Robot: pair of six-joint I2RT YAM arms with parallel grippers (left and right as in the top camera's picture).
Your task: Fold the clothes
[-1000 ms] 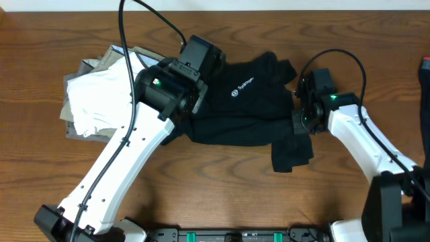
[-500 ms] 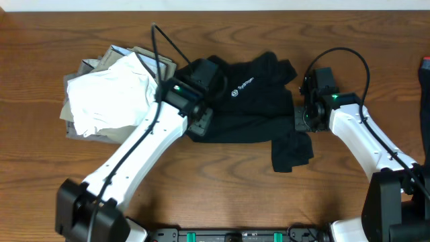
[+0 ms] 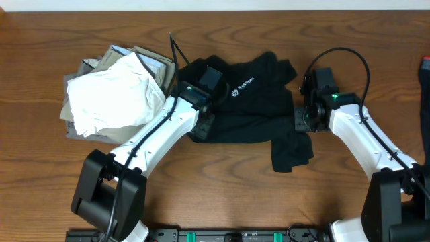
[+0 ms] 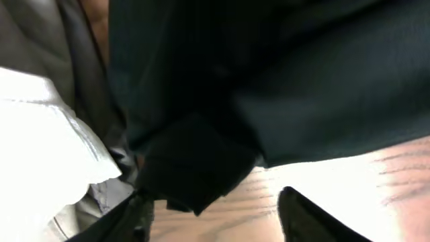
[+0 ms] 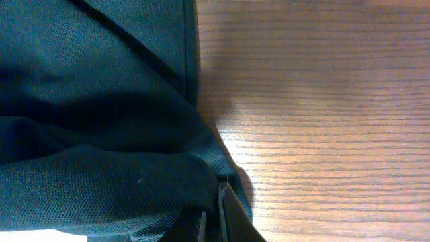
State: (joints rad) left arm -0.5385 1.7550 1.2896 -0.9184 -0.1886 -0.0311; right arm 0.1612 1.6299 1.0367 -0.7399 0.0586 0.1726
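Left claw (image 3: 203,126) stands open, fingers apart and gripping nothing, over the left edge of the shirt (image 3: 259,107), with a dark fold bunched just ahead of it. Just to its left a pile (image 3: 111,94) of crumpled white cloth on grey lies near the left back of the wooden surface (image 3: 222,195). Black, soft and creased, the shirt spreads across the middle toward the back edge, a small white print (image 3: 243,86) facing up and a flap trailing toward the front at its right. Right claw (image 3: 302,122) is closed, pinching the fine-knit right edge.
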